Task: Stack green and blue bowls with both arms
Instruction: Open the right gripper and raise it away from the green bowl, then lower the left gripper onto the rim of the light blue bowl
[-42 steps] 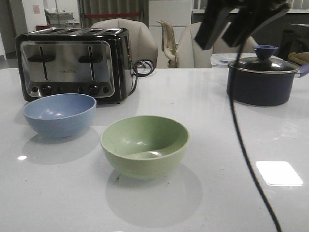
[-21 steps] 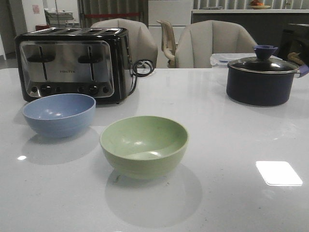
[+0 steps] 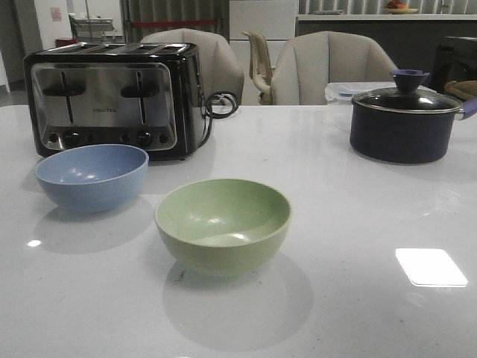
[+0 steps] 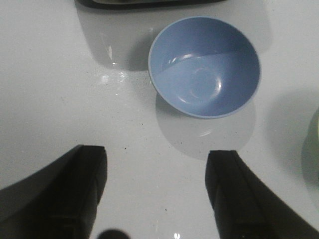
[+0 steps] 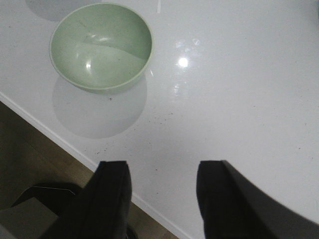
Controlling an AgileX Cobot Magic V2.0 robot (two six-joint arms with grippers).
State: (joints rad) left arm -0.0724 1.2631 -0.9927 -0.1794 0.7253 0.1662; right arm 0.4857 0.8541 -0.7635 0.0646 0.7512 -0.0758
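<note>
On the white bench the two bowls sit apart, neither yet nested: the green bowl near the middle front, the blue bowl at about ten o'clock from it, just in front of a black and chrome toaster. A dark lidded pot stands well off at two o'clock and plays no part. Neither arm shows in the front view. From the left wrist view, the left pincer hangs over bare bench with its fingers spread wide and nothing between them; the blue bowl lies ahead of it at roughly one o'clock, upright and empty. From the right wrist view, the right pincer is likewise spread and empty, hovering close to the bench's front edge, with the green bowl ahead at about eleven o'clock. Each bowl is round, so no long axis governs the grasp; what matters is the rim. My reading is that the left arm is the nearer one to blue and the right to green, so each would advance forward and slightly inward to pinch a rim wall before one bowl is lifted into the other.
</note>
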